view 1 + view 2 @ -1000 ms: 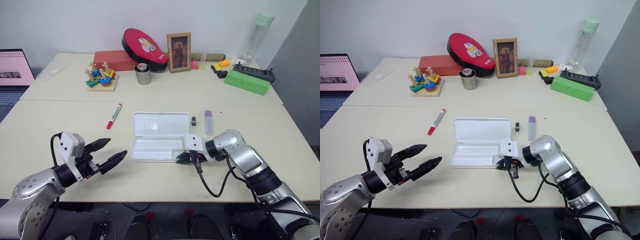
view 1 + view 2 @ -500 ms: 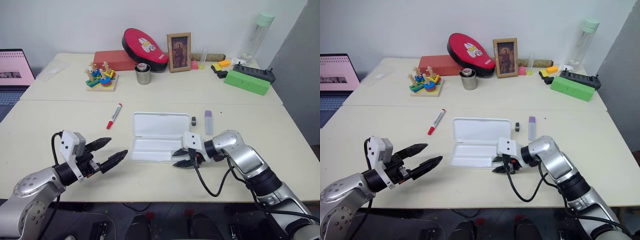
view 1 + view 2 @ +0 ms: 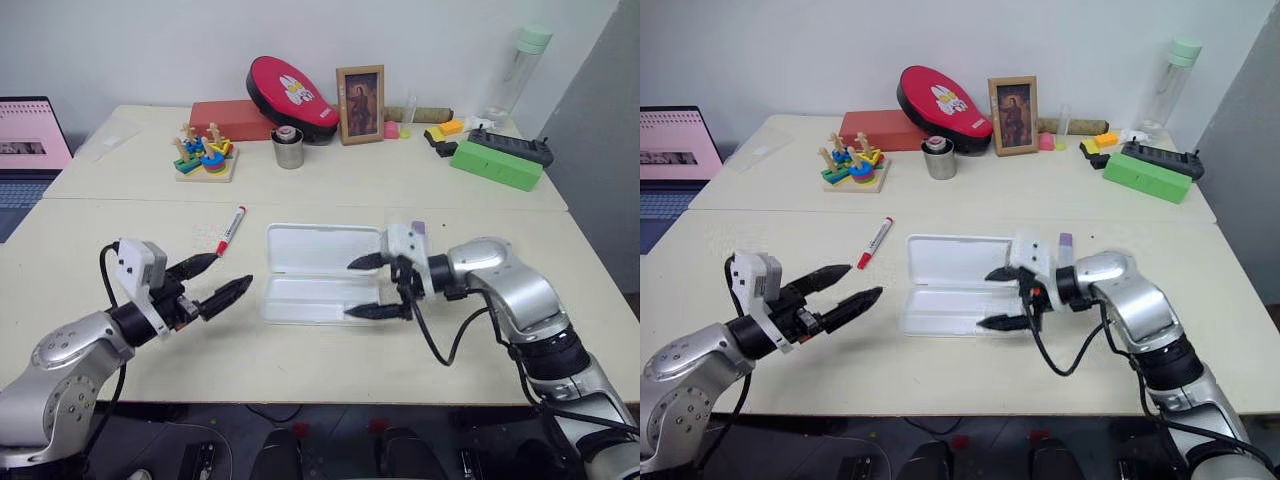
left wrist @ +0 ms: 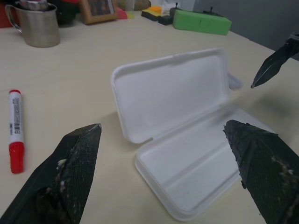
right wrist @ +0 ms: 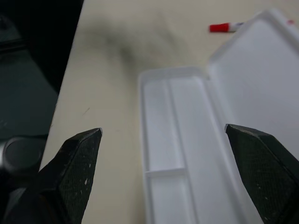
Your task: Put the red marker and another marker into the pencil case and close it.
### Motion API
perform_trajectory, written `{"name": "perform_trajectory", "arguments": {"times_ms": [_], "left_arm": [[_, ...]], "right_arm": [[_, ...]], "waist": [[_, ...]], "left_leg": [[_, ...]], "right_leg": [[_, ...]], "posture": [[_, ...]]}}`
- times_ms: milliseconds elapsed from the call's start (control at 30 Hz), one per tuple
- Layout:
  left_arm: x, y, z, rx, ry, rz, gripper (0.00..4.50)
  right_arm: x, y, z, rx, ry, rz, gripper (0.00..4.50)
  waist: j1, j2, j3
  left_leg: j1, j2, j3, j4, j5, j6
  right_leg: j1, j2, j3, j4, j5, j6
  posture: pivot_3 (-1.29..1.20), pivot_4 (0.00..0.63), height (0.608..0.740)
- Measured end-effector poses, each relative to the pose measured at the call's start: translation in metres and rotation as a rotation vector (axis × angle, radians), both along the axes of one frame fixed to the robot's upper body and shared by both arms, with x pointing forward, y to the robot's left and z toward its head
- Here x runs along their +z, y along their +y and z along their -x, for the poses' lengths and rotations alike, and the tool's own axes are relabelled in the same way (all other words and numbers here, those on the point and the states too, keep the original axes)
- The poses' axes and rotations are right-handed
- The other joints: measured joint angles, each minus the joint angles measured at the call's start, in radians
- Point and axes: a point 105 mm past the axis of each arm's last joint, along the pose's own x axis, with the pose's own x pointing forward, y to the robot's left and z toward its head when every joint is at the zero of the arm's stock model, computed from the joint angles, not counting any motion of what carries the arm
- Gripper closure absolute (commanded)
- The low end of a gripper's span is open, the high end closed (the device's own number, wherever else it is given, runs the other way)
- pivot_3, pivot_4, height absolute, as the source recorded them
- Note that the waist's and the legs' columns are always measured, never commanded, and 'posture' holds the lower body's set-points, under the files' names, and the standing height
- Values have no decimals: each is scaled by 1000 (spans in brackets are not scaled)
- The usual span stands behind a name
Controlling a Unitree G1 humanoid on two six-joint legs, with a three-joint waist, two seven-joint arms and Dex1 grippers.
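Right gripper (image 3: 366, 287): jaws wide apart, empty, hovering over the right end of the pencil case (image 3: 318, 273). Left gripper (image 3: 217, 281) likewise spread and empty, just left of the case.

Case lies open on the table (image 3: 120, 240), lid tilted up behind the tray, both halves bare. Red marker (image 3: 229, 231) on the table left of the lid, well clear of both grippers. Lavender marker (image 3: 1064, 249) mostly hidden behind the right hand; only its purple cap shows, just right of the case.

Judgement: nothing loaded yet, so picking comes first. You'd do well to send the left gripper to the red marker, straddling the barrel across its width, mid-length. Lower it along the tray's long axis so it doesn't bridge the divider. Keep the right hand off the lid while you work.
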Motion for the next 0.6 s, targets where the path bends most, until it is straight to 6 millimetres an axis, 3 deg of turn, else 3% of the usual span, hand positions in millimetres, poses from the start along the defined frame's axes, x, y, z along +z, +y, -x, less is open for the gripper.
{"name": "perform_trajectory", "arguments": {"times_ms": [67,267,600], "left_arm": [[-1,5,-5,31,6,-5,0],[-1,49,-67,347,-1,-115,0],[-25,32,-122,419,123,-180,0]], "right_arm": [[5,-4,-4,-33,-5,-19,18],[24,-3,-7,-92,-43,-97,18],[32,0,-12,-145,-65,-142,18]], "waist": [[0,0,0],[9,0,0],[15,-1,0]], "left_leg": [[0,0,0,-1,0,0],[-3,0,0,0,0,0],[-5,0,-1,0,0,0]], "right_leg": [[-1,0,0,0,0,0],[-3,0,0,0,0,0],[-5,0,-1,1,0,0]], "posture": [[0,150,740],[0,150,740],[0,150,740]]}}
